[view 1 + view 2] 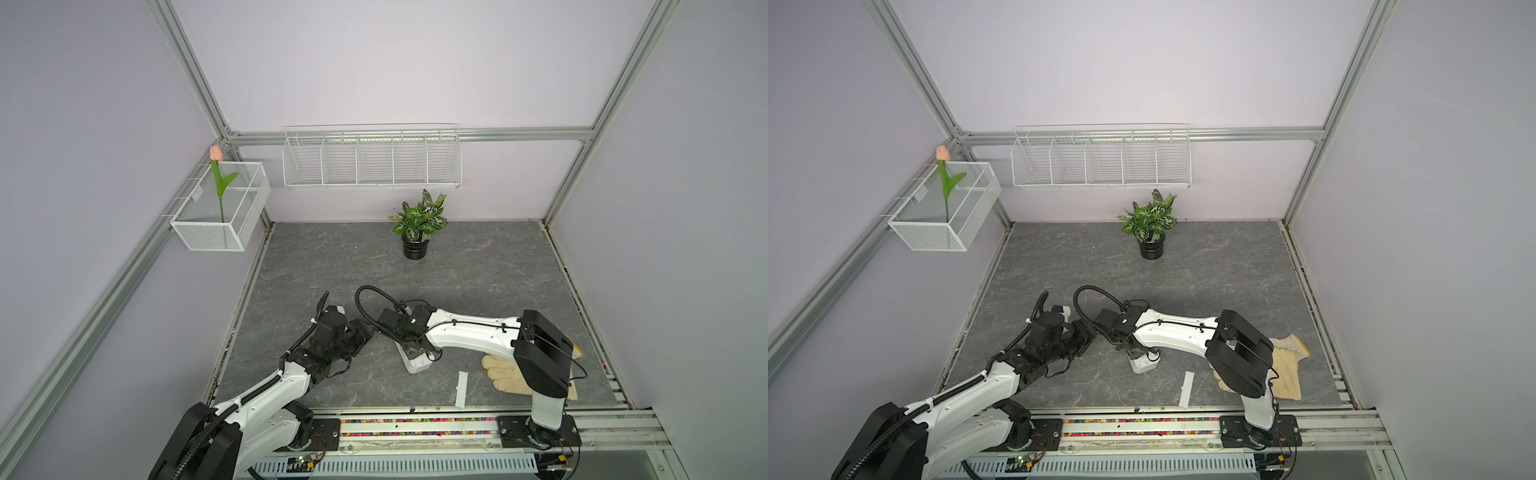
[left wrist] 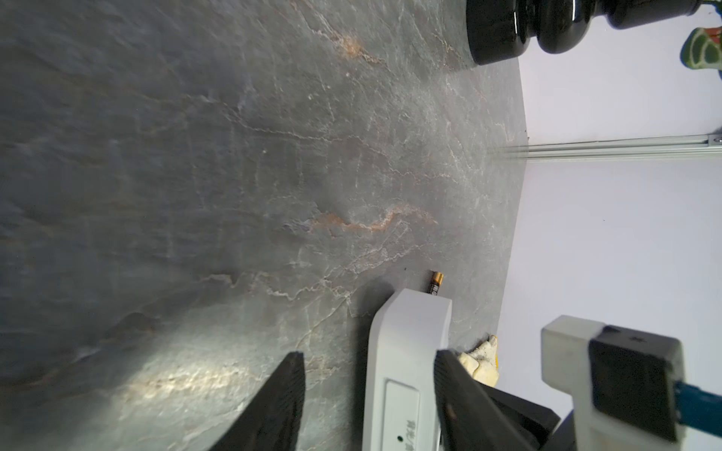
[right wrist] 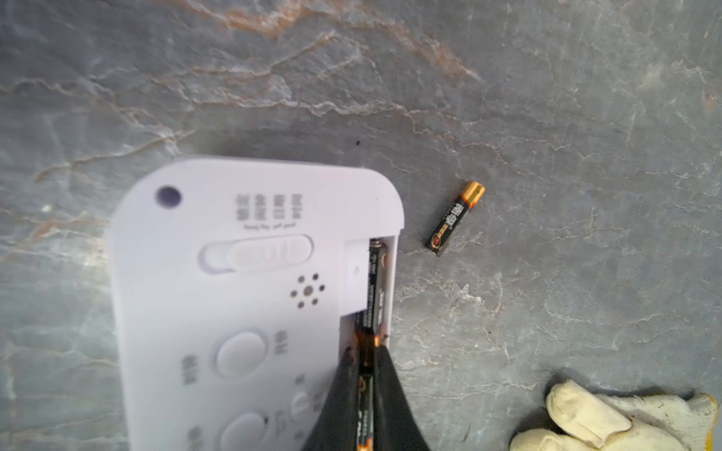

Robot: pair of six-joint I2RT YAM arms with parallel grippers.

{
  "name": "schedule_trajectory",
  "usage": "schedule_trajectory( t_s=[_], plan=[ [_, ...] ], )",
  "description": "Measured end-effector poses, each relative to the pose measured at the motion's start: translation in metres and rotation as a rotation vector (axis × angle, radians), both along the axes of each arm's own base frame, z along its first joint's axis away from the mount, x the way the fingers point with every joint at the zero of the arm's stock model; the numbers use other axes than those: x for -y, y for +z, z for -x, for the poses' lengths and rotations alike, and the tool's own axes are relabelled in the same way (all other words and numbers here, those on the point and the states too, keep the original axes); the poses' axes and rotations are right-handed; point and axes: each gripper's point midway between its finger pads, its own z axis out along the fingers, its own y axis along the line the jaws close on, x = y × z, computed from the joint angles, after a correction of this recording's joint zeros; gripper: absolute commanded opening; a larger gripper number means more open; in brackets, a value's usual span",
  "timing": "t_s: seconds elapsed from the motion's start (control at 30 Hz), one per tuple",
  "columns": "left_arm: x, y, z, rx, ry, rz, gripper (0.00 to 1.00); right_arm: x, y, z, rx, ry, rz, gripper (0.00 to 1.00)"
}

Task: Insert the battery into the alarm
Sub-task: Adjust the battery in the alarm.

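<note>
One alarm (image 3: pixel 187 296), three batteries (image 3: pixel 455 218), one white strip (image 1: pixel 461 388), one potted plant (image 1: pixel 417 226), two wire baskets (image 1: pixel 372 160), one tulip (image 1: pixel 218 183)

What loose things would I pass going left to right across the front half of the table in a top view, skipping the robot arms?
alarm → thin white strip → glove

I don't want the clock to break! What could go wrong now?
The right end effector pinches a battery at the alarm's open slot, beside a seated battery; it could jam or slip. The left end effector is open, not clamping the alarm, so a push may slide it. The loose battery nearby could get knocked and roll.
</note>
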Motion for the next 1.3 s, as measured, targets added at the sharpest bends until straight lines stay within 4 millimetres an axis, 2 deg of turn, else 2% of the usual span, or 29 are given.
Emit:
schedule_trajectory(
  t_s=[0.17,0.47,0.77,1.0,1.1,1.3],
  plan=[
    [0.003,-0.004,0.002,-0.014,-0.016,0.008,0.56,-0.006,0.002,0.008,-0.037,0.004,-0.012,0.13],
    [0.005,-0.009,0.004,-0.030,-0.029,0.008,0.55,0.000,0.002,0.015,-0.071,-0.011,0.007,0.13],
    [0.006,-0.011,0.005,-0.036,-0.036,0.007,0.55,-0.001,0.002,0.019,-0.093,-0.019,-0.003,0.21],
    [0.006,-0.011,0.005,-0.038,-0.040,0.009,0.55,-0.003,0.003,0.021,-0.104,-0.026,-0.025,0.21],
    [0.006,-0.011,0.005,-0.039,-0.042,0.009,0.55,-0.006,0.010,0.022,-0.105,-0.026,-0.056,0.21],
    [0.006,-0.012,0.006,-0.039,-0.050,0.000,0.56,-0.009,0.038,0.018,-0.074,-0.033,-0.148,0.22]
  ],
)
